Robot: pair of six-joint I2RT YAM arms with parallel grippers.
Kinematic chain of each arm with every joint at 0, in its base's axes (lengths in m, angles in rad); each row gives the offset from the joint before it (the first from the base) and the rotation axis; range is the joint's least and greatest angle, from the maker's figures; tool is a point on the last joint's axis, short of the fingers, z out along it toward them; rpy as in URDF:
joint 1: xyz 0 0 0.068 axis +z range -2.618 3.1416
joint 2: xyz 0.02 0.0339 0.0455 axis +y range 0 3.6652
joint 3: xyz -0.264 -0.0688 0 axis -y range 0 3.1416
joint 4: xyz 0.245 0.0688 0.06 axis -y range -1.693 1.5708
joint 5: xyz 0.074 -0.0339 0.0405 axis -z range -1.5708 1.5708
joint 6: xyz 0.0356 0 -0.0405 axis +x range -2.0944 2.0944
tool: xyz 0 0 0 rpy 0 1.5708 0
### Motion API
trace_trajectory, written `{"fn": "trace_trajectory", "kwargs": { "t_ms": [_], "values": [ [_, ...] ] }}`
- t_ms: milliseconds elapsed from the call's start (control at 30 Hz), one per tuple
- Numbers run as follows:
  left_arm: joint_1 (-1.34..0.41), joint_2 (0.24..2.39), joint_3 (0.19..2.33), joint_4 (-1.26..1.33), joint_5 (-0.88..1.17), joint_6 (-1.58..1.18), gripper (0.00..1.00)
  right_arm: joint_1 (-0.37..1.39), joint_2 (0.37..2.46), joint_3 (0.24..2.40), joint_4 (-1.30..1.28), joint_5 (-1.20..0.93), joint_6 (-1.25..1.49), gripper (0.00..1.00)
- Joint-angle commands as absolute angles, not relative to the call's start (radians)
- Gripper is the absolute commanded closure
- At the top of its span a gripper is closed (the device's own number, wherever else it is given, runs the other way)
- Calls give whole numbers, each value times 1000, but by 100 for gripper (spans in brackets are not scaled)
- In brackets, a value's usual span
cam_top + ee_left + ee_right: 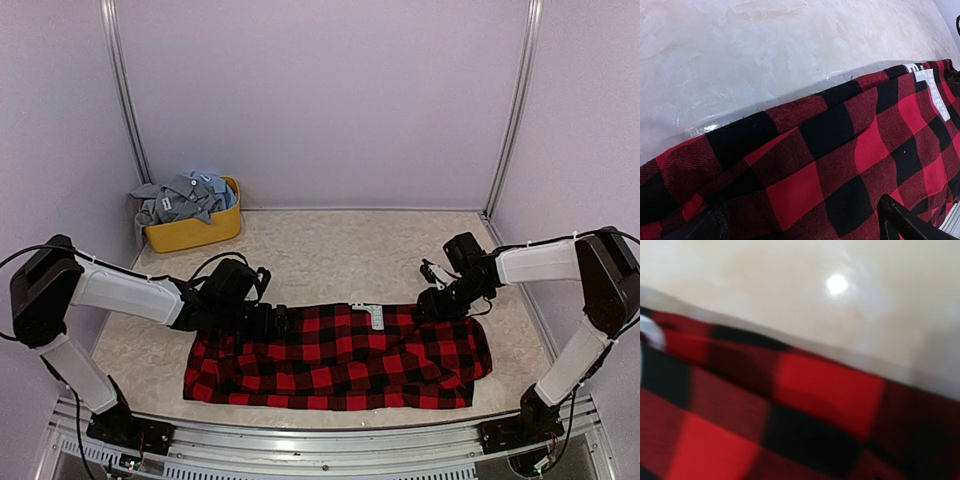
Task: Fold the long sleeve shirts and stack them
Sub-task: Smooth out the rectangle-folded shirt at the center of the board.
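Observation:
A red-and-black checked long sleeve shirt [340, 360] lies folded into a wide band near the table's front edge, its white label [376, 318] at the far edge. My left gripper [278, 322] hovers over the band's far left edge. In the left wrist view the checked cloth [805, 165] lies flat under my left gripper [807, 227], whose dark fingertips [900, 220] stand wide apart, open, with nothing pinched. My right gripper [432, 303] is at the band's far right edge. The right wrist view is blurred and shows cloth and tabletop; its fingers are hidden.
A yellow tub [195, 235] at the back left holds grey shirts [178, 200] and a pale blue one [215, 185]. Bare beige tabletop [330, 250] stretches behind the flannel. Pale lilac walls with metal posts close in the sides and back.

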State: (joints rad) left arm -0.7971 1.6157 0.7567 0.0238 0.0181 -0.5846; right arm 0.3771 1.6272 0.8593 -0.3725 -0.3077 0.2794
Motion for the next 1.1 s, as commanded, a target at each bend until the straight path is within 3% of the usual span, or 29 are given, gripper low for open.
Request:
{"fn": "trace_trajectory", "kwargs": {
  "t_ms": [0,300,600,733,867,1067],
  "values": [
    [-810,1659,738,67,-26,-547,2,335,1634,810,-367,-251,309,42],
    [-830,1686,720,89,-69,-536,1,318,1551,772,-416,-168,342,41],
    [-901,1558,747,137,-109,-472,1,343,1261,761,-436,-267,326,37],
    [-938,1547,789,215,49,-437,1,364,1182,708,-481,-260,391,37],
    [-980,1675,907,231,238,-432,3,394,1148,643,-496,-227,507,38],
    [-1095,1885,1110,178,342,-392,5,428,1087,545,-442,-169,664,38]
  ]
}}
